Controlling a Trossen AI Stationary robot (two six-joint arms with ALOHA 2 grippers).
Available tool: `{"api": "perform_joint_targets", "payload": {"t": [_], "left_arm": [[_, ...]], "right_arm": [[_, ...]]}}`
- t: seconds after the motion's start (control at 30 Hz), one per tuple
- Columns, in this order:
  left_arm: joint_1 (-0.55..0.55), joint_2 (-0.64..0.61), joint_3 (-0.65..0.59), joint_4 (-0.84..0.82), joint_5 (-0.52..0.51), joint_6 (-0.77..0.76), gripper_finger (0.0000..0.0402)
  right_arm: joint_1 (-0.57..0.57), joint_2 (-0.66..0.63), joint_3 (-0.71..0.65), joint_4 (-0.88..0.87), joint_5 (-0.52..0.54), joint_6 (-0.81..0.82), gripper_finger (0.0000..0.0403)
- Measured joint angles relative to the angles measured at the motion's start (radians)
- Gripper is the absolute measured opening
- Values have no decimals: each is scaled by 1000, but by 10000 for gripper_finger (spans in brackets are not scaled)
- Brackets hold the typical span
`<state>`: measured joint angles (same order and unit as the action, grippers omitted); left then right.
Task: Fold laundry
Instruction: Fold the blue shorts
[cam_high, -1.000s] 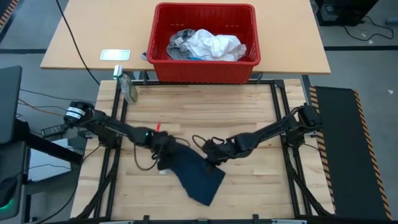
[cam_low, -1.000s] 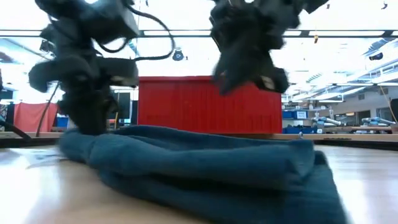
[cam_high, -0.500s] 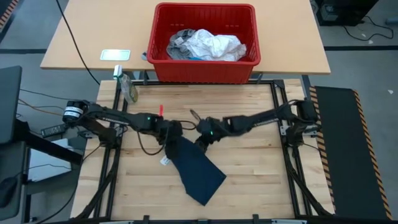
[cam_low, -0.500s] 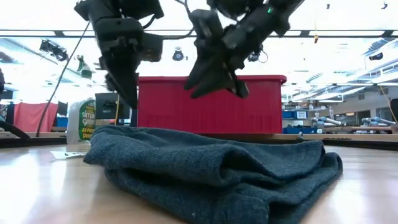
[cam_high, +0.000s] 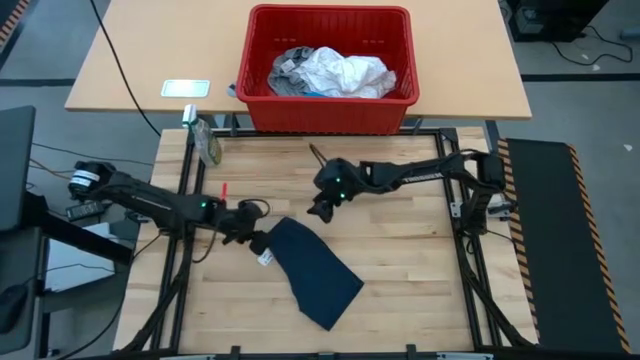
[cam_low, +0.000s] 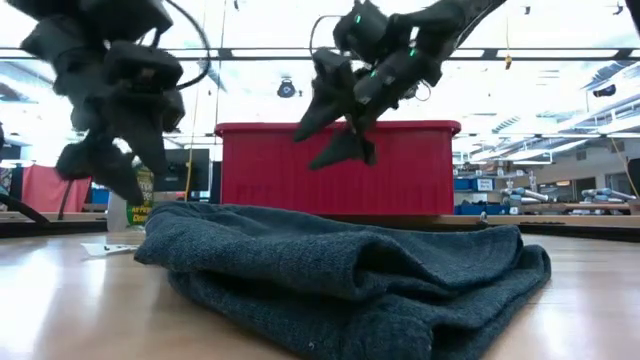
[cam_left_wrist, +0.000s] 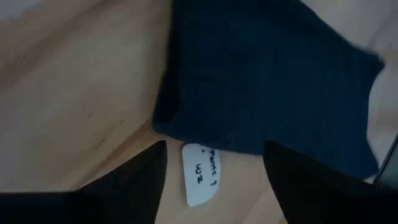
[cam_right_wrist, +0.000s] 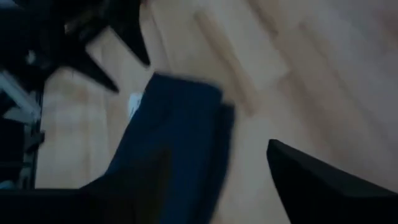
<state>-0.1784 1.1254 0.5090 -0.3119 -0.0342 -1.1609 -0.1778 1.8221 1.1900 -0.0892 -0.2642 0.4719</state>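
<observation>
Here a dark navy garment (cam_high: 313, 268) lies folded on the pale wooden table (cam_high: 400, 280), a long soft slab running from about ten o'clock toward five o'clock of the table's middle. In the low view its knit looks coarse and woolly, stacked in thick rounded layers (cam_low: 340, 275). A small white tag (cam_left_wrist: 200, 174) with handwriting pokes out at its ten o'clock corner and lies flat on the wood.

The left gripper (cam_high: 252, 237) sits just beside that corner, at the garment's ten o'clock, its fingers spread apart and holding nothing; the tag shows between them in the left wrist view. The right gripper (cam_high: 322, 206) hangs above the table at the garment's twelve o'clock, clear of the cloth, fingers parted and empty.

At twelve o'clock, on a separate tan table (cam_high: 130, 60), stands a red plastic basket (cam_high: 260, 105) with straight ribbed walls. Inside it lie a crumpled white garment (cam_high: 345, 72) and a grey one (cam_high: 288, 70), bunched together. A small green-labelled bottle (cam_high: 208, 143) stands at the wooden table's ten o'clock corner, and a flat pale card (cam_high: 186, 88) rests on the tan table at the basket's nine o'clock. Black frame rails (cam_high: 452, 190) run along the sides of the wooden table.
</observation>
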Motion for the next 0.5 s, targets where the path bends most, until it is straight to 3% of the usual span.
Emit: {"api": "perform_joint_targets", "payload": {"t": [0.17,0.27,0.4,0.5], "left_arm": [[-12,23,-112,195,-15,-163,283],[-11,30,-147,202,-20,-230,284],[-9,48,-154,240,-93,-228,284],[-10,81,-151,315,-186,-100,284]], "right_arm": [[-21,100,-1,57,-72,13,299],[-13,162,0,64,-84,6,294],[-12,222,3,130,-161,-2,285],[-12,275,3,197,-225,4,284]]}}
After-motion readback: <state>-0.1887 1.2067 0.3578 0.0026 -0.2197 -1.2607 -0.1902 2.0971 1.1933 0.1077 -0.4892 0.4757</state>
